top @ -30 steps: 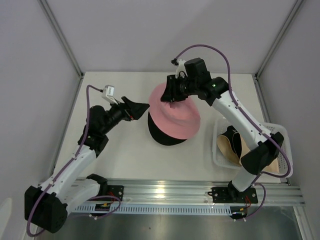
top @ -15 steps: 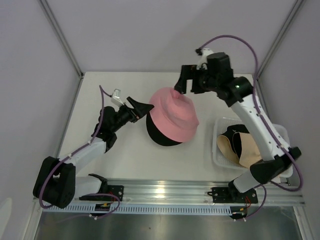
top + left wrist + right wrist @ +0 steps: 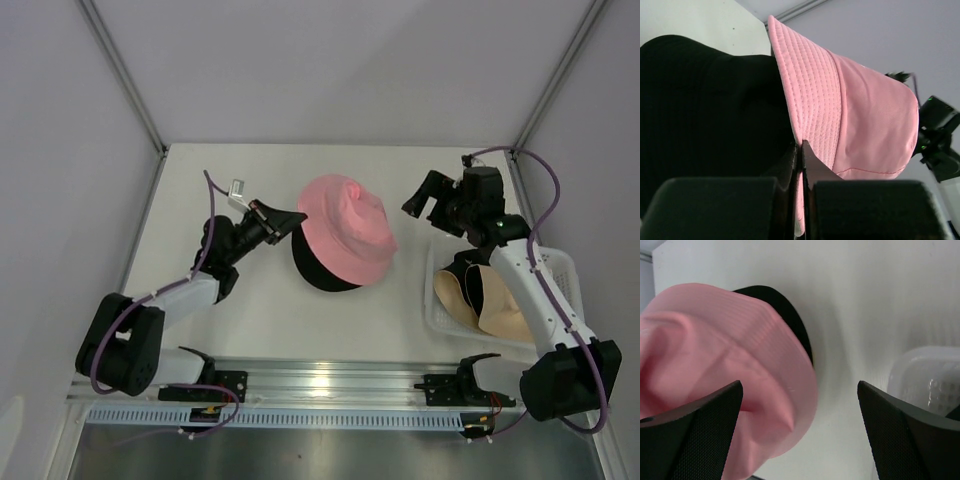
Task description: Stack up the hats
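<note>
A pink hat [image 3: 348, 228] lies crown up over a black hat [image 3: 316, 272] in the middle of the table. My left gripper [image 3: 296, 217] is at their left edge, shut on the pink hat's brim [image 3: 812, 95]; pink fabric shows between its jaws [image 3: 801, 146], with the black hat [image 3: 705, 105] just to the left. To the right of the hats my right gripper [image 3: 413, 203] hangs open and holds nothing. In the right wrist view the pink hat [image 3: 725, 365] shows between its spread fingers [image 3: 800, 385], well apart from them.
A white mesh basket [image 3: 562, 264] stands at the right edge of the table with a beige hat [image 3: 452, 295] and a black hat [image 3: 470, 268] in it. Its corner [image 3: 935, 375] shows near the right gripper. Grey walls close in the table.
The right gripper opened, let go of the pink hat and drew back to the right. The pink hat settled onto the black one. The left gripper shut on the pink brim.
</note>
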`<control>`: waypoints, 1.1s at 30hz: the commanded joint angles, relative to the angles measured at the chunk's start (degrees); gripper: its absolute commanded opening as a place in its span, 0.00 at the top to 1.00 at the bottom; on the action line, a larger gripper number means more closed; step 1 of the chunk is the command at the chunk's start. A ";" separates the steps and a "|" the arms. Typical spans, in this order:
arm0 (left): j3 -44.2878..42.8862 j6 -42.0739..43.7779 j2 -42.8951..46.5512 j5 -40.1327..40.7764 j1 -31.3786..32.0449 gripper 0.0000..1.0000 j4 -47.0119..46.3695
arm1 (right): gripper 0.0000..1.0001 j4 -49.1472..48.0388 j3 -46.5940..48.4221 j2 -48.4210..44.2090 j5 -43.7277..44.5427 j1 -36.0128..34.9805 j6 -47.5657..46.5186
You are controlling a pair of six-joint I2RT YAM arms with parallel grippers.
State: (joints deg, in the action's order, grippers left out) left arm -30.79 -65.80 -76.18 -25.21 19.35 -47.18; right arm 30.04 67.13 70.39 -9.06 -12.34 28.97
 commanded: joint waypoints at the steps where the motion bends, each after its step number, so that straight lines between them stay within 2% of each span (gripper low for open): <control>1: 2.74 1.11 3.66 3.76 -0.19 0.99 -0.74 | 0.01 -10.70 -5.42 -3.42 -0.69 1.70 7.14; 3: 3.97 2.25 6.99 7.61 -0.20 0.99 2.77 | 0.01 -12.29 -7.63 -2.89 -2.18 1.88 8.03; 4: 4.15 2.52 8.06 9.29 -0.28 0.99 8.27 | 0.01 -12.55 -8.07 -2.46 -2.45 1.88 7.86; 7: 4.59 3.48 10.44 15.62 -0.46 0.99 17.00 | 0.01 -13.51 -9.65 -0.96 -3.16 1.97 7.15; 15: 5.21 2.87 2.37 15.46 -0.55 0.99 15.89 | 0.01 -21.24 -14.91 2.65 -5.70 2.14 9.25; 18: 6.61 1.82 -3.07 14.67 -0.63 0.99 12.22 | 0.00 -32.45 -19.65 3.52 -9.12 1.97 11.97; 22: 9.95 1.73 -5.55 12.91 -0.28 0.99 4.91 | 0.01 -39.34 -21.69 5.63 -14.92 2.06 13.39; 30: 8.73 6.03 -2.49 15.37 0.33 0.99 11.83 | 0.05 -53.94 -24.42 7.48 -19.33 0.04 13.75; 33: 7.85 7.26 -0.99 16.15 0.33 0.99 15.25 | 0.07 -61.22 -23.46 8.79 -20.56 -1.54 9.28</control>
State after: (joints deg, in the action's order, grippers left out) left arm -21.87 -62.57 -78.89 -11.68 19.53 -37.54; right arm -18.87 42.48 78.17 -26.92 -12.47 41.76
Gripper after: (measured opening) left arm 0.012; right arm 0.941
